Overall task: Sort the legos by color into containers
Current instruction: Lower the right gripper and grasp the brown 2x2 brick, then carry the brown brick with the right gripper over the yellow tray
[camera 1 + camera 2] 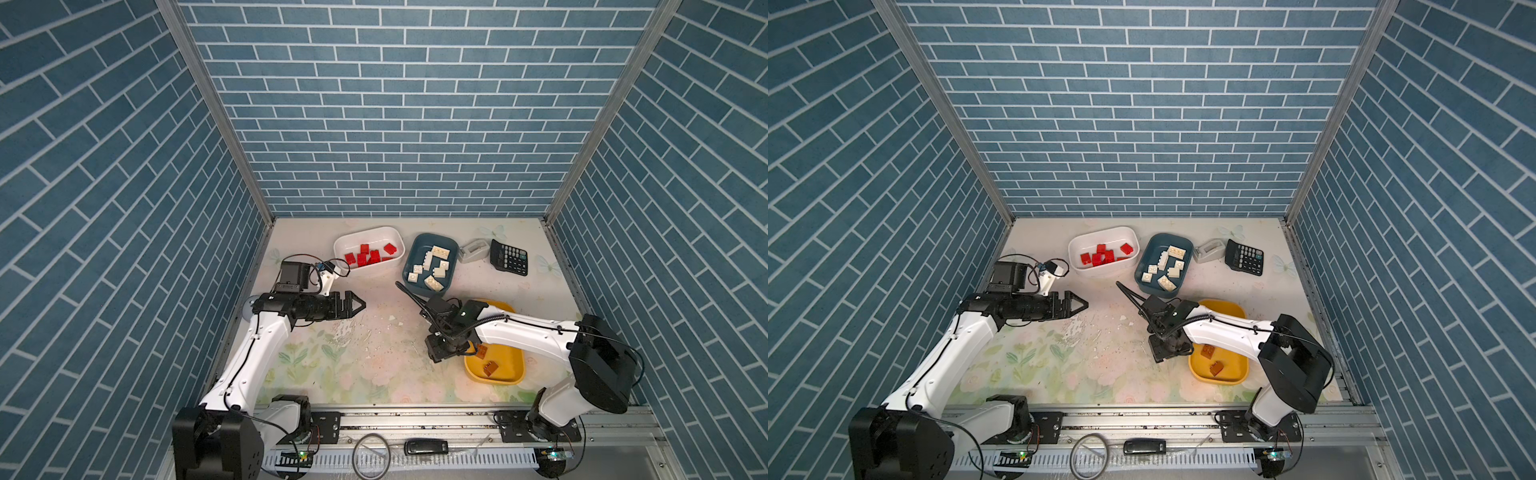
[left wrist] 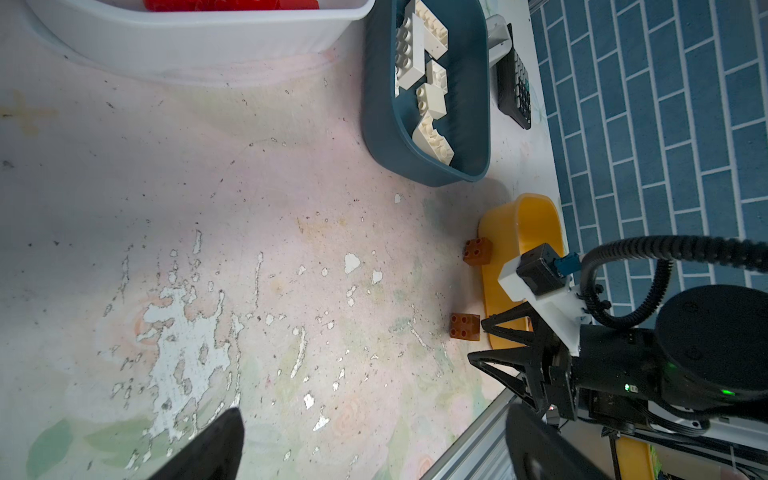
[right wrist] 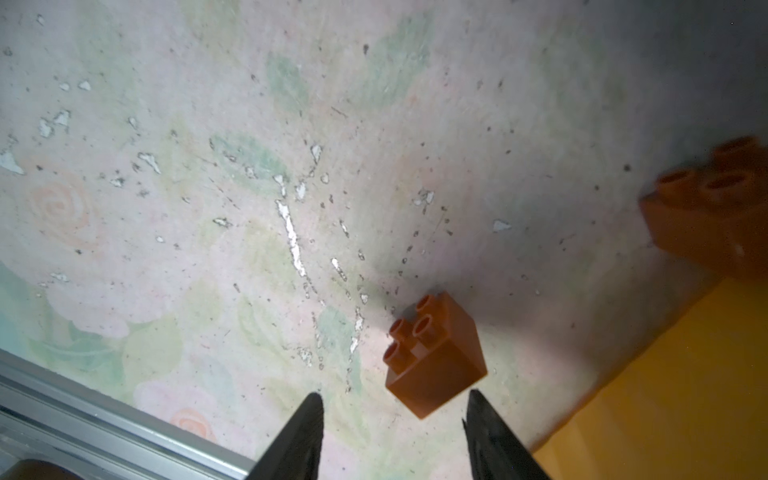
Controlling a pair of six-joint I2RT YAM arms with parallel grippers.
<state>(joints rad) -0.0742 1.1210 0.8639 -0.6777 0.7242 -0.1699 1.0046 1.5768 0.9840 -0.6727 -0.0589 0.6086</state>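
A square brown lego (image 3: 436, 353) sits studs-up on the tabletop (image 3: 208, 166), just ahead of the right claw (image 3: 395, 415). The claw's jaws stand partly apart and empty, and the brick lies nearer one fingertip than the other, not centred in the gap. Being square, it has no long axis, but its faces look turned at an angle to the line between the fingers. The coming move likely calls for a small sideways shift and perhaps a wrist turn before the claw goes down over it. A second brown lego (image 3: 706, 208) rests farther on, also on the tabletop, just beside the wall of the yellow tub (image 2: 519, 224). That tub already holds two brown legos (image 1: 482, 351) in both top views. Beyond it, the teal tub (image 1: 415, 249) carries the cream legos (image 1: 434, 282) and the white tub (image 1: 365, 232) the red legos (image 1: 368, 257). The left claw (image 1: 360, 306) hangs with its jaws spread wide and empty over the bare middle, well apart from both loose bricks, so the right arm is plainly the nearer one.
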